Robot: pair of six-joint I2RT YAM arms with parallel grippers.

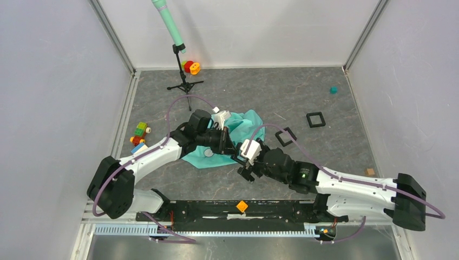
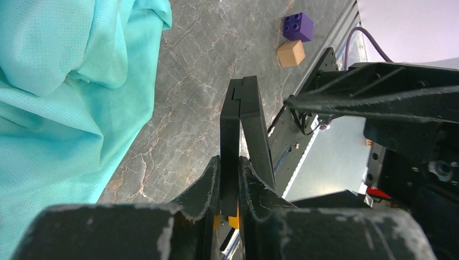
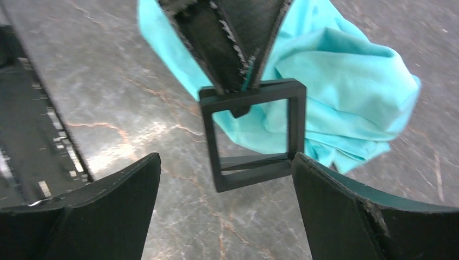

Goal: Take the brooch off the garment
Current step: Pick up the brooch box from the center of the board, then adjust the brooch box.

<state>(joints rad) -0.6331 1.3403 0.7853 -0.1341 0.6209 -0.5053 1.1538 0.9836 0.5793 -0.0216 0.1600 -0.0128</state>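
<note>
Your left gripper (image 2: 230, 162) was clamped on one bar of a black square frame (image 3: 297, 122), which showed edge-on in its wrist view. Your right gripper (image 3: 226, 162) was spread wide and empty, facing that frame. The garment (image 1: 246, 124) lay bunched mid-table (image 1: 325, 92), just behind the frame and partly under your left wrist. Couldn't tell if the frame was the brooch. A small grey disc (image 1: 208, 153) on the cloth's near-left part could be it instead. Judged: the cloth is soft and light and will drag and bunch if a pinned piece is pulled, so press the fabric down right beside it. The frame looked stiff, thin and light. Grip one bar across its flat faces, or it may twist out.
</note>
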